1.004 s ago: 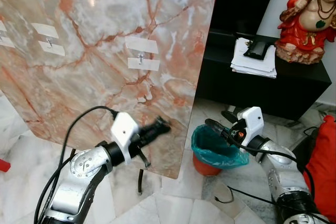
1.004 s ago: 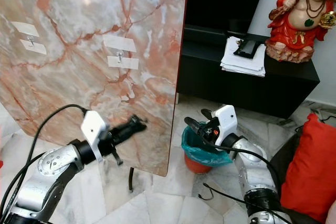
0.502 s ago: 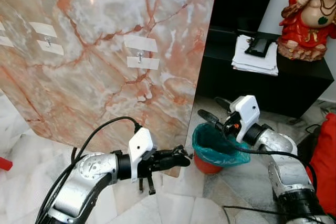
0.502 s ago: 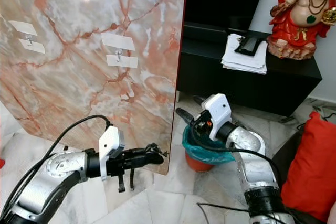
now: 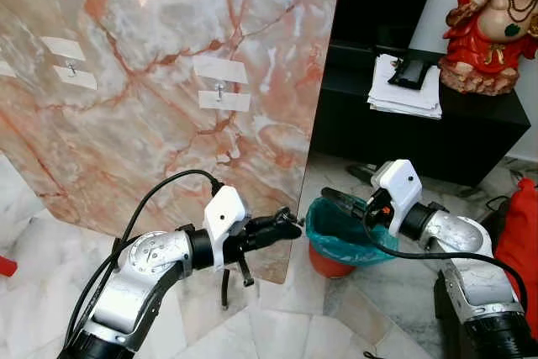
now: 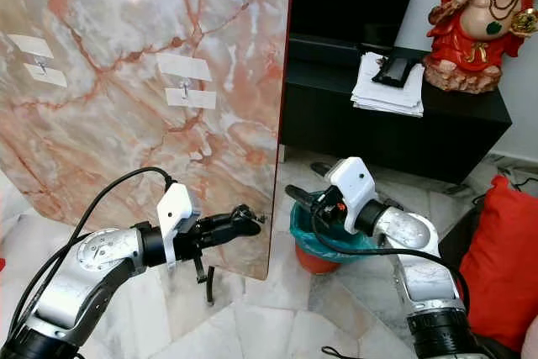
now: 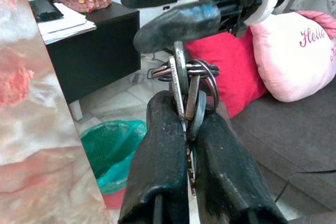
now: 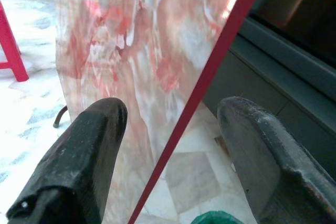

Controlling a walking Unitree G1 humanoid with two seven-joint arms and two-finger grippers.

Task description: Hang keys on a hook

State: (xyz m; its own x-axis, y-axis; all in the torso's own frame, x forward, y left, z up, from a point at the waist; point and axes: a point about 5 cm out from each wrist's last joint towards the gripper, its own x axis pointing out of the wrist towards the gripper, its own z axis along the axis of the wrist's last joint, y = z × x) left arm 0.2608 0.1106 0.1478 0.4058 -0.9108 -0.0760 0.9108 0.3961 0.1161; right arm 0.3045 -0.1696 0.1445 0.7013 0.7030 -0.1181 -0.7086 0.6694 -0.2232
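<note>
Keys (image 7: 186, 95) are pinched between the two black fingers of the left end effector (image 5: 282, 229), the ring and a few flat blades standing up out of the closed tips, as the left wrist view makes plain. The bunch is held low, in front of the bottom edge of the marble slab (image 5: 151, 98), at about five o'clock from the nearer hook (image 5: 220, 90). That hook is fixed to the slab by two strips of white tape; a second hook (image 5: 71, 66) is taped the same way at nine o'clock from the first. The grip appears to be taken on the blades so that the ring is left free to be slipped over a hook, though this is a judgement only. The hanging has not yet been done: keys and hook are well apart, and a lift toward eleven o'clock would be needed.

The right end effector (image 5: 336, 202) is held with its fingers spread wide and empty, over the bin (image 5: 345, 241) lined with a green bag, at three o'clock from the left one; in its wrist view the red edge of the slab is seen between the parted fingers (image 8: 79, 156). Behind, a black desk (image 5: 471, 124) carries a stack of papers (image 5: 403, 94) and a red figurine (image 5: 496, 27). A red cushion (image 5: 521, 241) lies at the far right.
</note>
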